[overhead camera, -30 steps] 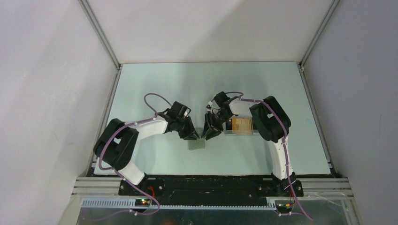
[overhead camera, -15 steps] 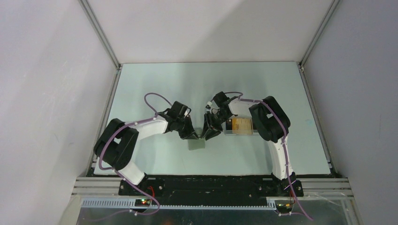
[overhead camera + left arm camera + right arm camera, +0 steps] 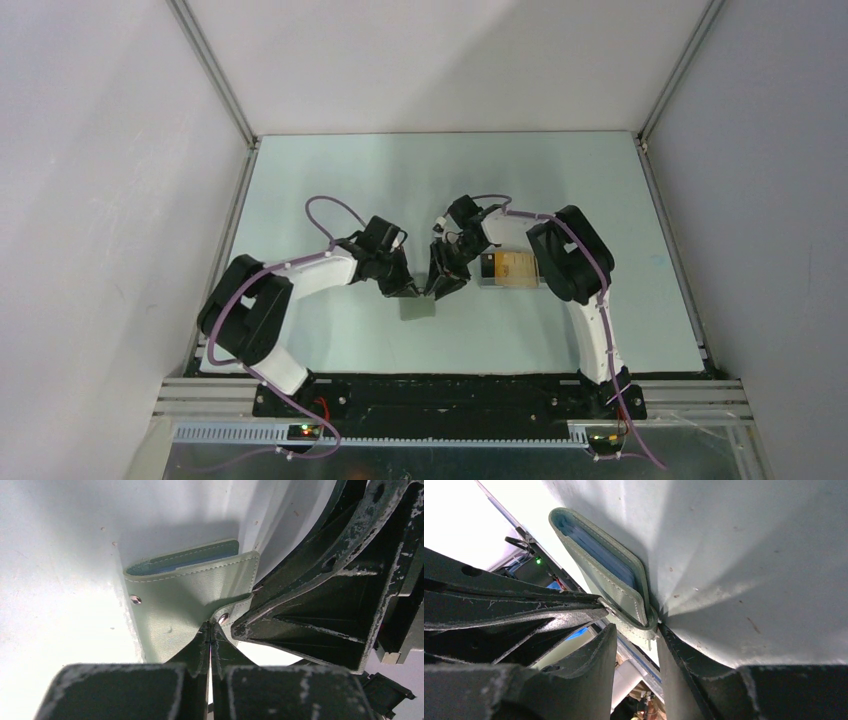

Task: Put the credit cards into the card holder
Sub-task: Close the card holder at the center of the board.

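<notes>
Card holder (image 3: pixel 418 307) on table (image 3: pixel 330 200), centre, toward the near edge. Left gripper (image 3: pixel 410 291) at its 11 o'clock edge, right gripper (image 3: pixel 438 290) at its 1 o'clock corner, tips close together. Tray (image 3: pixel 500 284) at holder's 2 o'clock, apart; credit cards (image 3: pixel 516 266) inside it.

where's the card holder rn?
Top view: the grey-green folding card holder lies mid-table where the left gripper and right gripper meet, just left of the clear plastic tray.

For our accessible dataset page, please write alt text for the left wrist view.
The left gripper pinches the snap tab of a grey-green card holder lying on a pale table; its front flap is lifted slightly, showing a bluish inside. Dark fingers of the right gripper reach in from the right at the flap's edge.
</notes>
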Available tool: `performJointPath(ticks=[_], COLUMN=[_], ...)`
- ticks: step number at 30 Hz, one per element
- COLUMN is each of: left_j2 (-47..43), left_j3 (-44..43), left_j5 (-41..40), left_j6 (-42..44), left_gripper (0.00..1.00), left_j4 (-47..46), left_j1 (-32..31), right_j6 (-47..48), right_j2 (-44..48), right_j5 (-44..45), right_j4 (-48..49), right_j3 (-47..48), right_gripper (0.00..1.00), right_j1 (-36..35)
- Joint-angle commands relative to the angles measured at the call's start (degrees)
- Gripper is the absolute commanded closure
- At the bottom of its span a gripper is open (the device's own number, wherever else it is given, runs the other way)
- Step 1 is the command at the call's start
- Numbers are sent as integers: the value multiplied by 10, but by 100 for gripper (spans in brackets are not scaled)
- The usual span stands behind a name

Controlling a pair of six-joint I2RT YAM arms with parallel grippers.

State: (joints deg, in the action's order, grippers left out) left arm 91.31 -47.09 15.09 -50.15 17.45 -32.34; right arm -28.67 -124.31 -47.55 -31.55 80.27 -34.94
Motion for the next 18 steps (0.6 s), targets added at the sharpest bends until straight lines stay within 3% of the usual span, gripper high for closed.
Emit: performJointPath(ticks=[1, 18], left_j2=[-18, -14], left_j3=[-26, -25], left_j5=[-20, -43], left_j6=[18, 17], left_gripper=[100, 100], left_j4=[15, 40], left_j1=[-8, -19], right_j6=[19, 25], right_j2=[-32, -6], right_j5=[86, 119], right_j4=[-6, -19], right_j3=[10, 7], right_gripper=[60, 60], right_j1=[-18, -24])
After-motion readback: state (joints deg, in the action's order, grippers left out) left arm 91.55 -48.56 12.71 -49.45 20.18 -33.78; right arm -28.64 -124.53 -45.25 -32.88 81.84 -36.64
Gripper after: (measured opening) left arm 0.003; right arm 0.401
